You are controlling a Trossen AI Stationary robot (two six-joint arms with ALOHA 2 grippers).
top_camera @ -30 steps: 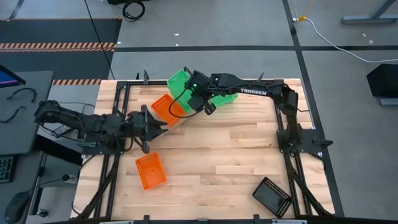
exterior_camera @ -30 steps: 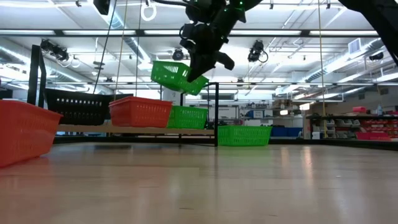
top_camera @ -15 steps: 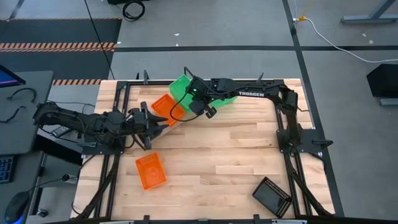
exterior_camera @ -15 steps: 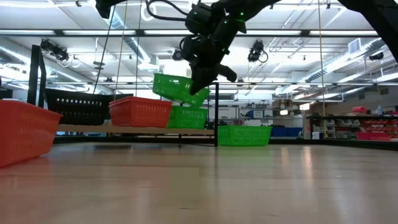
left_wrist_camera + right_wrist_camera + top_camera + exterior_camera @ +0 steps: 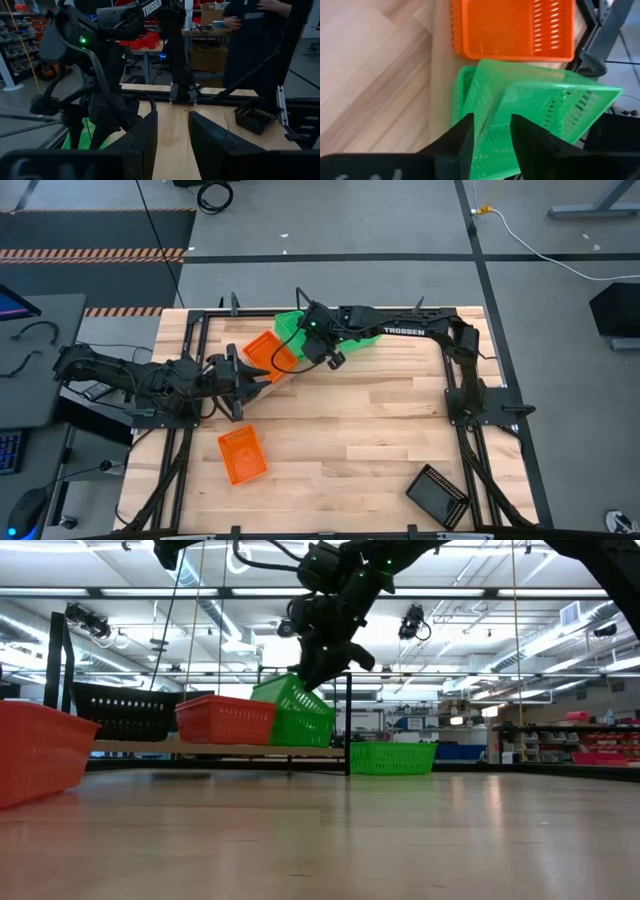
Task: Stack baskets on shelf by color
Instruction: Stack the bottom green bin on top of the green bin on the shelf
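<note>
On the shelf point(image 5: 200, 747) stand a black basket point(image 5: 130, 712), an orange basket point(image 5: 225, 720) and a green basket point(image 5: 315, 730). A second green basket point(image 5: 290, 700) is tipped steeply, with its lower end inside the green one below. My right gripper point(image 5: 322, 668) is open just above it, its fingers on either side of the raised wall point(image 5: 492, 107). My left gripper point(image 5: 262, 385) waits open near the shelf's left end, with nothing between its fingers point(image 5: 172, 117). My right gripper comes from above, slanting down, with its open fingers point(image 5: 465, 135) astride the tipped green basket's raised wall. I cannot tell whether a finger touches that wall. The basket leans with its lower end in the green basket point(image 5: 462, 90) on the shelf.
A third green basket point(image 5: 360, 337) sits behind the right arm at the table's far side. An orange basket point(image 5: 242, 454) lies on the tabletop near the left front, and a black basket point(image 5: 437, 495) near the front right corner. A person stands beyond the table in the left wrist view.
My right gripper has sunk a little toward the shelf with the green basket hanging tilted below it. The basket has then come free, dropped and tipped steeply, one end landing inside the green basket on the shelf.
</note>
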